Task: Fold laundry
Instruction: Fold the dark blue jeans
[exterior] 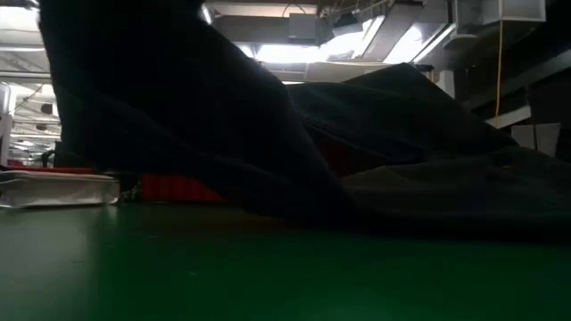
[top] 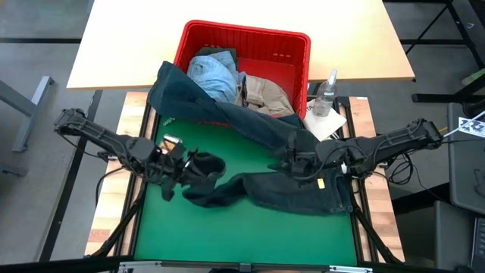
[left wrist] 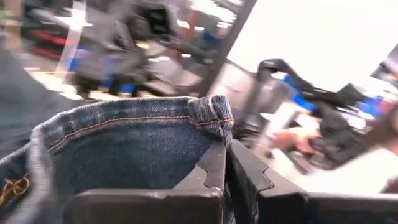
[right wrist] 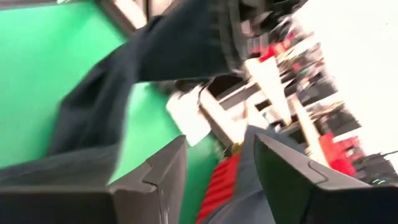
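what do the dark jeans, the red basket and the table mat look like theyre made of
Dark navy jeans: denim, matte woven cotton look; the left wrist view shows twill weave, a rolled hem and tan topstitching.
Red basket: apparently moulded plastic, slightly glossy, with slotted walls.
Green mat: smooth, matte, uniform; possibly rubber or vinyl, hard to say.

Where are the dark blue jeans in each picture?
High view: dark navy jeans across the green mat, one leg reaching the red basket.
Low view: jeans fill the middle and right.
Left wrist view: hem pinched in the left hand.
Right wrist view: jeans hanging over the mat.
Shared landmark: the red basket.
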Available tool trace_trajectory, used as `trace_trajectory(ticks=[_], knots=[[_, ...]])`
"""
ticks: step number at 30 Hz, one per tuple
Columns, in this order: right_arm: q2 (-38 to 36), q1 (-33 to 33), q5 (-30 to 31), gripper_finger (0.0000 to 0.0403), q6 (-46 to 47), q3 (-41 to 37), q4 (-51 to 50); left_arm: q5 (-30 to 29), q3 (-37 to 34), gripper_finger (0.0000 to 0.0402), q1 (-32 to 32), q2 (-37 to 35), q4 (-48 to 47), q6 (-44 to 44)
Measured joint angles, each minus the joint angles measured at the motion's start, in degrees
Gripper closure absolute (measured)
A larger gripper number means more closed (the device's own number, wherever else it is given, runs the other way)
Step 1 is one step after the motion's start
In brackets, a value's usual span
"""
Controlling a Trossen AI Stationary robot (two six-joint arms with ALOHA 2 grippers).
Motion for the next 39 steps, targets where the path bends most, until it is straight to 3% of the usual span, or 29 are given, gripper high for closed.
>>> trace_trajectory(ticks=[7,13,20,25,29,33,39], knots=[[4.3,-4.28,-8.09,0.0217,-0.52,0.02,4.75,2.29,0.02,0.0401,-5.86,-0.15,2.13,-4.32],[12.51,-7.96,-15.48,0.0217,-0.13,0.0,7.67,-1.22,0.02,0.0401,-10.45,-0.17,2.21,-5.65],[22.31,-8.13,-17.16,0.0217,0.05,0.02,8.61,-7.28,0.02,0.0401,-14.82,-0.17,1.68,-7.34],[29.07,-8.14,-24.09,0.0217,2.93,0.02,8.89,-11.82,0.02,0.0401,-17.57,-0.2,-1.52,-12.4],[33.94,-8.13,-25.15,0.0217,2.77,0.02,7.87,-13.85,0.02,0.0401,-19.63,-0.2,-5.9,-20.88],[37.33,-8.14,-30.04,0.0217,2.69,0.04,2.16,-13.9,0.02,0.0401,-22.03,-0.2,-8.21,-32.4],[39.03,-8.13,-31.61,0.0217,2.73,0.43,-9.31,-11.83,0.04,0.0401,-27.79,-0.21,-14.24,-58.21]])
